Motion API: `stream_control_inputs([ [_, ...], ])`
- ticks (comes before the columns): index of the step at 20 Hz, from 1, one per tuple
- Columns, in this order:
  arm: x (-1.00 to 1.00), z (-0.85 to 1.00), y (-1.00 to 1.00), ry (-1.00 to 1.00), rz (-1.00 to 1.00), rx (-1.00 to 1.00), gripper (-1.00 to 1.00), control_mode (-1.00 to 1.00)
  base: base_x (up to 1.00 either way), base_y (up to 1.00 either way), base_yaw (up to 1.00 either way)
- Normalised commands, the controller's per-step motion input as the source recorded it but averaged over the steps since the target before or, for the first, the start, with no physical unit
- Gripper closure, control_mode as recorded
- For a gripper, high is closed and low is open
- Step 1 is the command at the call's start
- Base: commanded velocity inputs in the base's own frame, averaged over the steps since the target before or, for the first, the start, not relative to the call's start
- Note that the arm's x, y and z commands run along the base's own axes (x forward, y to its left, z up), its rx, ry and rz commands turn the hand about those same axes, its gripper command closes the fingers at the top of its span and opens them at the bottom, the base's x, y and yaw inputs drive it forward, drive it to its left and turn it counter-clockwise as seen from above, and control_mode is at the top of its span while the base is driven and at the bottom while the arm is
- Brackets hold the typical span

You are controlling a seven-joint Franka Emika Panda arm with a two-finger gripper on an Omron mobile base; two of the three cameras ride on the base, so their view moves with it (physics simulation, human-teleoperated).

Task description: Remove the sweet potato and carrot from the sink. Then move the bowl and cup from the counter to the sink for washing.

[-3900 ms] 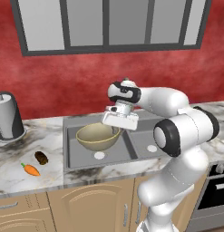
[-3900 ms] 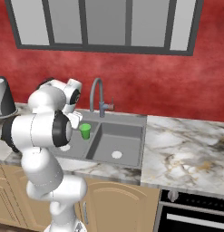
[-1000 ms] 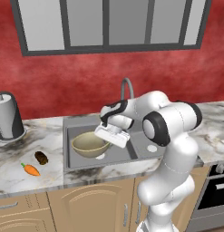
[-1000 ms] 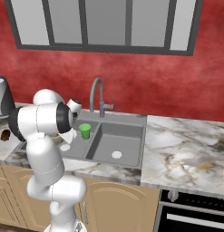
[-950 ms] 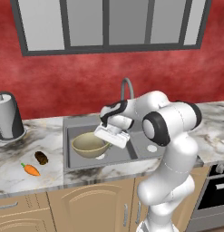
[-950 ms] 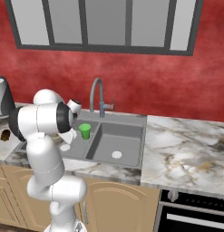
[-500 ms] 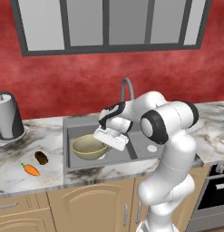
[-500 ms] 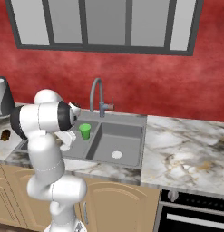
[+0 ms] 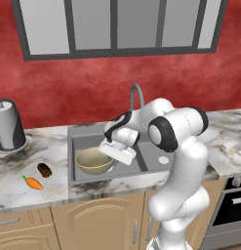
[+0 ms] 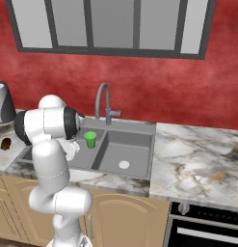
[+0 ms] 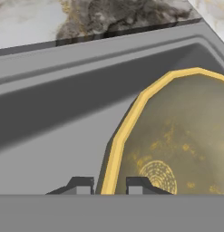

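On the counter point(image 9: 53, 141) lie sweet potato point(image 9: 44, 170) and carrot point(image 9: 33, 183); cup point(image 10: 90, 139) sits in the sink point(image 9: 92, 173), gripper point(image 11: 110, 186) pinching the bowl point(image 9: 94, 161) rim, unreleased.

Sink point(image 9: 88, 141): grey metal, matt, smooth walls; faucet point(image 9: 136, 95) grey metal with a slight sheen.
Bowl point(image 9: 95, 161): olive-tan, mottled speckled inner surface; rim glossy yellow.
Cup point(image 10: 90, 140): bright green, smooth, plastic-like.
Tabletop point(image 9: 24, 171): white-grey marble, dark veins, polished look.
Cabinets point(image 9: 92, 219): tan wood, smooth finish.
Sweet potato point(image 9: 44, 170): dark brown, dull, rough-looking skin.
Carrot point(image 9: 34, 183): bright orange, matt.
Wall point(image 9: 92, 78): red, mottled plaster-like texture.
Arm point(image 9: 183, 146): white, glossy shell; joints dark.
Paper towel roll: grey, papery.
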Motion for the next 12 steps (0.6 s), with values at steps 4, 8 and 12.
stream_control_inputs([
  [4, 0.14, -0.18, 0.06, 0.0, -0.01, 0.0, 1.0, -1.0, 0.0, 0.0, 0.0],
  [8, 0.17, -0.17, 0.02, 0.0, 0.0, 0.0, 1.0, -1.0, 0.0, 0.0, 0.0],
  [12, 0.17, -0.16, 0.01, 0.0, 0.0, 0.0, 1.0, -1.0, 0.0, 0.0, 0.0],
])
